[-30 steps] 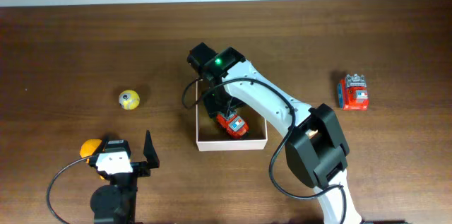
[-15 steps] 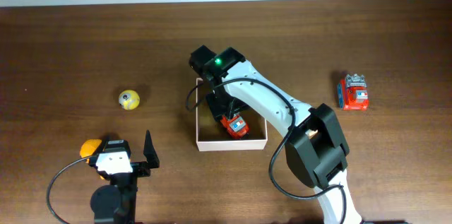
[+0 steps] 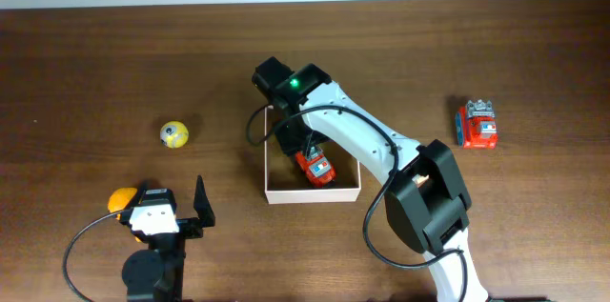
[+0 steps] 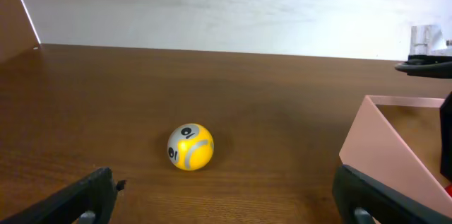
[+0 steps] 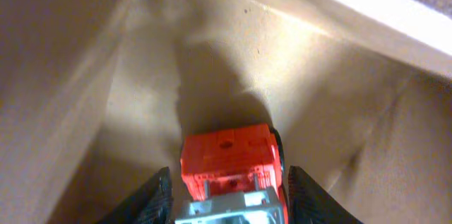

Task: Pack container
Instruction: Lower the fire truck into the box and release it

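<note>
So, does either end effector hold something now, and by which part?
Left end effector: open, empty. Right end effector flanks the red toy at its sides inside the box; whether its fingers grip cannot be told.

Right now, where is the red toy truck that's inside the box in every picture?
Overhead: red toy truck in the container's lower right part.
Left wrist: not visible; only the container's corner shows at the right.
Right wrist: bottom centre, between the fingers of the right gripper.
Shared landmark: the container's pale walls.
</note>
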### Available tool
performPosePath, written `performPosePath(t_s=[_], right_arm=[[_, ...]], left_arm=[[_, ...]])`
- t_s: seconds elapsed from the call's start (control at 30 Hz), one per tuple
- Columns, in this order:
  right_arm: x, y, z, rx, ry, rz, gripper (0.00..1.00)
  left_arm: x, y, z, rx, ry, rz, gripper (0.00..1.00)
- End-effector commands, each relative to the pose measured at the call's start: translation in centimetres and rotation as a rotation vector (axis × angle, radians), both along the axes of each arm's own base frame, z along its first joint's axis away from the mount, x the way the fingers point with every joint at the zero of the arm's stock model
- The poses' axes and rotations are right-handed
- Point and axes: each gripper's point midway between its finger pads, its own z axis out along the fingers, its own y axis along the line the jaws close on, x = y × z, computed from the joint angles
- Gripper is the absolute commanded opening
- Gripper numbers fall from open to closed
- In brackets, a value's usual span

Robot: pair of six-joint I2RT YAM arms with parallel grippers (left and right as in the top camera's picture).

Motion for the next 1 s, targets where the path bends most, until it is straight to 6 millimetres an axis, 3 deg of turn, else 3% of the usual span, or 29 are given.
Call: performPosePath(t_s=[0.0, 0.37, 0.43, 0.5, 0.97], right_arm=[[0.1, -0.1, -0.1, -0.013, -0.015, -0.003, 0.47], [-0.5, -3.3, -0.1, -0.077, 0.060, -0.037, 0.51], [-0.3, -3.6, -0.1, -0.077, 0.061, -0.044, 0.41], [-0.2, -3.7, -0.1, -0.076, 0.060, -0.048, 0.36], [1.3, -2.4, -0.1, -0.020, 0.001, -0.049, 0.36]], left_arm=[[0.0, -0.3, -0.2, 0.017, 0.000, -0.017, 0.99], [0.0, -0.3, -0.2, 0.017, 0.000, -0.017, 0.99], [0.0, -0.3, -0.2, 0.017, 0.000, -0.017, 0.99], [0.0, -0.3, -0.2, 0.017, 0.000, -0.017, 0.99], [0.0, -0.3, -0.2, 0.017, 0.000, -0.017, 0.99]])
